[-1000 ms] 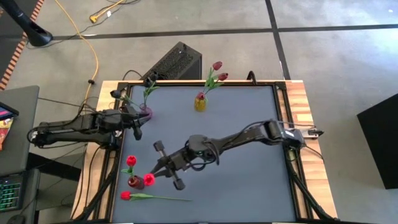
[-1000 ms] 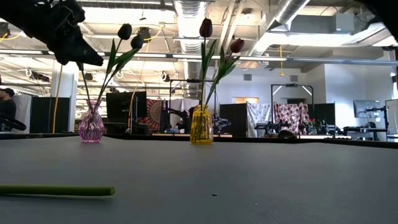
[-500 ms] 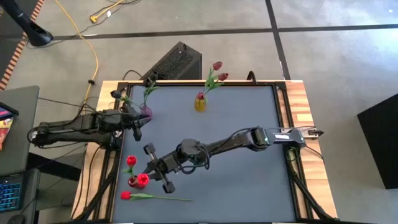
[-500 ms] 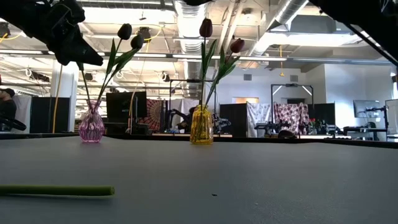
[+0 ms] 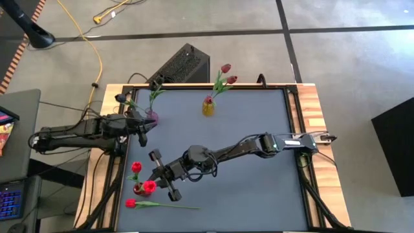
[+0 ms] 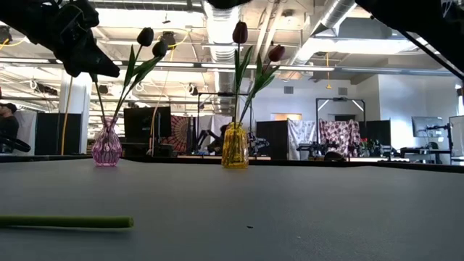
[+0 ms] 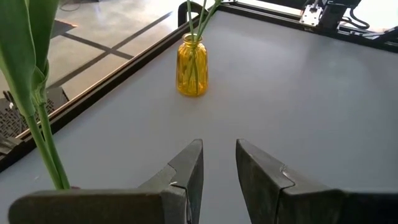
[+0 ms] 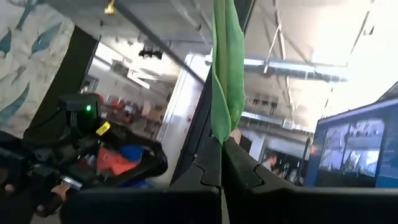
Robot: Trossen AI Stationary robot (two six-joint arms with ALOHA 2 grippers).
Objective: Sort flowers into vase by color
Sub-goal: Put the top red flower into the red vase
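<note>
Three dark tulips [image 5: 152,86] stand in a pink vase [image 5: 151,116], three maroon tulips [image 5: 226,68] in a yellow vase [image 5: 207,107]; a red tulip [image 5: 131,203] lies flat near the red vase [image 5: 138,189].

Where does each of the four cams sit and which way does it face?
High: above the table, looking straight down; both arms show, right gripper by the red vase.
Low: table height, looking level across to the room; the left arm shows dark at upper left.
Left wrist: on the left arm beside the purple vase, facing the yellow vase; own jaws apart, nothing between.
Right wrist: on the right arm, tilted up toward the ceiling; own jaws shut on a green flower stem.
Shared: the yellow vase shows in high, low and left wrist.
</note>
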